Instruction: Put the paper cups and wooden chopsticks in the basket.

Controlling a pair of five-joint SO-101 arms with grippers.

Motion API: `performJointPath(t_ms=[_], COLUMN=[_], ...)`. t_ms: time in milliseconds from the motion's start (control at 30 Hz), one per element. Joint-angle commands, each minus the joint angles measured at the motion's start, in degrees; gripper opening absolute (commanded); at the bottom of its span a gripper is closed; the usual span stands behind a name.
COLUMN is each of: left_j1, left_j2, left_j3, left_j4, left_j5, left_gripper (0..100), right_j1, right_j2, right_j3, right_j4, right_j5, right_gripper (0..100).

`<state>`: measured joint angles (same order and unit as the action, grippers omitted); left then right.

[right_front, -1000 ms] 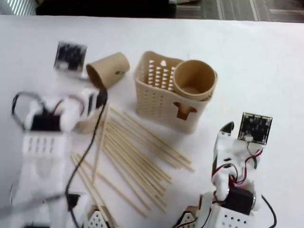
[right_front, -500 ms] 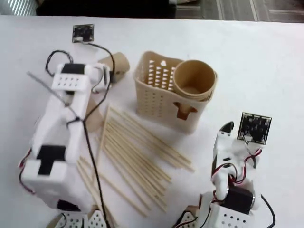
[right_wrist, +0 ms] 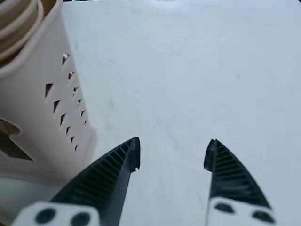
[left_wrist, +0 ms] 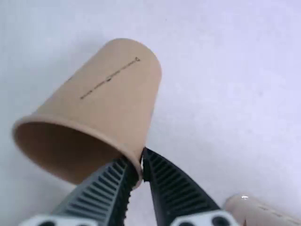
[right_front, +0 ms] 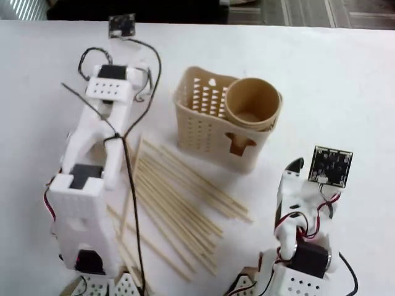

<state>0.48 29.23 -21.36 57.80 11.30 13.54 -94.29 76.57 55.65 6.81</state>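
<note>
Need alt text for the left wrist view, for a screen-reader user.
The left gripper is closed on the rim of a tan paper cup. The cup is tipped on its side with its open mouth toward the camera, against a white table. Part of another tan object shows at the edge, beside the gripper.

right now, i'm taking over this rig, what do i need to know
Left end effector: shut on the rim of a paper cup that lies on its side, outside the basket.
Right end effector: open, holding nothing, beside the basket.
Done: a stack of cups stands in the basket.
Left to do: the gripped cup, another cup under the left arm, and all the chopsticks heaped on the table.
</note>
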Motion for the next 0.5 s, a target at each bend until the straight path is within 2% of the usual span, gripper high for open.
performJointPath(t_ms=[0, 133, 467], left_j1=[0.40, 0.04, 1.19], left_j2=[-0.92, -1.01, -0.92], left_j3=[-6.15, -14.15, -52.31], left_j4=[0.18, 5.98, 33.67], left_j5=[-8.53, -19.43, -27.52], left_gripper=[2, 2, 3], right_j1=[0.57, 0.57, 0.57], right_j2=[-0.66, -0.66, -0.66], right_j3=[-0.35, -0.35, -0.35], right_j4=[-1.10, -1.10, -1.10], right_j5=[-0.35, -0.35, -0.35], right_gripper=[22.6, 22.6, 22.6])
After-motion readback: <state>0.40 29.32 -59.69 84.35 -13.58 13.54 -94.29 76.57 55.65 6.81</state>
